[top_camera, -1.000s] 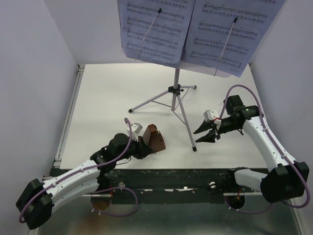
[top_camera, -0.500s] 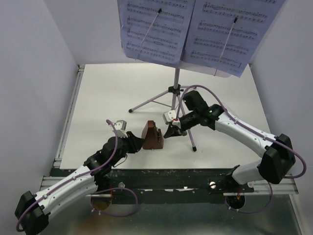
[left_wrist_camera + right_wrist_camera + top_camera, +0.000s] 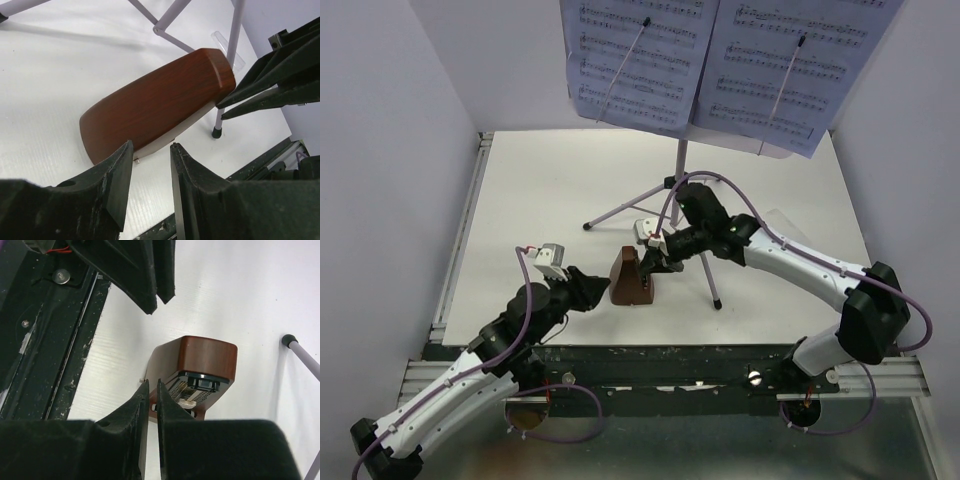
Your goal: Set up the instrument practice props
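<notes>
Metronome [image 3: 631, 280] upright; left gripper [image 3: 150, 150] slightly spread, empty; right gripper [image 3: 153, 387] nearly closed at its face; nudge softly, mind tripod [image 3: 627, 207].

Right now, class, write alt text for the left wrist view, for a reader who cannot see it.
A brown metronome sits on the white table just beyond the open left gripper. The right gripper points at its narrow end, with tripod legs behind.

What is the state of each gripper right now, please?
Left gripper: open, empty, just short of the metronome.
Right gripper: shut, tips by the metronome's top, gripping nothing visible.
</notes>
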`<act>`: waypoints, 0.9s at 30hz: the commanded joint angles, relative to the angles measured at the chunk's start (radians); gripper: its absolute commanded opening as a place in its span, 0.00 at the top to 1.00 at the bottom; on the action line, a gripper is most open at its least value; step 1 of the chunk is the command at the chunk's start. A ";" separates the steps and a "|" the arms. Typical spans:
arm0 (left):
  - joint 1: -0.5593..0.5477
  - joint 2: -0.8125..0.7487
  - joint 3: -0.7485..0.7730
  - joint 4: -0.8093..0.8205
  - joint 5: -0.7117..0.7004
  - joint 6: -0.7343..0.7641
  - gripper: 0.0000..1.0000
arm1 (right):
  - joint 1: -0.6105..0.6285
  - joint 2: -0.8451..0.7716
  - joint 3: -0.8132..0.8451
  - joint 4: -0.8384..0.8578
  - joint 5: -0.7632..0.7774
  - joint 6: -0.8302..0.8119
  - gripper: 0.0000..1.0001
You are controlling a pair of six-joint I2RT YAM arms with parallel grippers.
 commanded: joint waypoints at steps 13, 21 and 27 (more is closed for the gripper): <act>0.001 -0.054 0.010 -0.114 0.015 -0.008 0.53 | 0.013 0.000 0.019 0.037 0.121 0.042 0.74; 0.000 -0.052 0.010 -0.109 0.026 -0.008 0.53 | 0.012 0.013 0.035 0.032 0.138 0.052 0.74; 0.001 -0.051 0.007 -0.109 0.034 -0.004 0.53 | 0.013 -0.047 0.025 -0.024 0.043 0.012 0.78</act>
